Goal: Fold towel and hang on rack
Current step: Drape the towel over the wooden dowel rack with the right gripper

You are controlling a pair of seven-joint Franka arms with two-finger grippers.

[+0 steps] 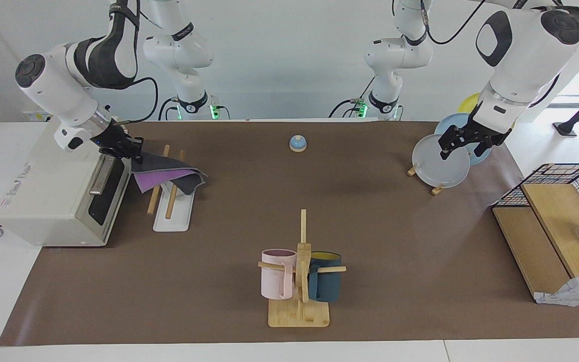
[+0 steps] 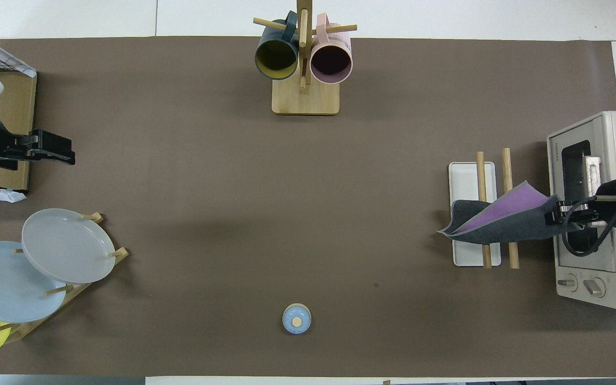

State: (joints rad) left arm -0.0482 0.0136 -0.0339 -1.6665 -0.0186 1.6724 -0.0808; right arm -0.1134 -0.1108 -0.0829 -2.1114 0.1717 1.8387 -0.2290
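Note:
The towel [image 1: 171,172] [image 2: 500,223] lies folded across the rack's two wooden rods [image 1: 161,186] [image 2: 507,166], dark grey outside with purple showing in the fold. My right gripper [image 1: 132,152] [image 2: 551,216] is shut on the towel's edge and holds it up between the rack and the toaster oven. The rack's white base [image 1: 171,218] [image 2: 466,179] sits under the rods. My left gripper [image 1: 463,150] [image 2: 67,149] hangs open and holds nothing, over the plate stand in the facing view.
A toaster oven [image 1: 43,196] [image 2: 607,160] stands right beside the rack. A mug tree [image 1: 299,274] with two cups stands farthest from the robots. A plate stand [image 1: 440,163], a wire basket with wooden boards [image 1: 561,201] and a small blue bell [image 1: 297,143] are also on the mat.

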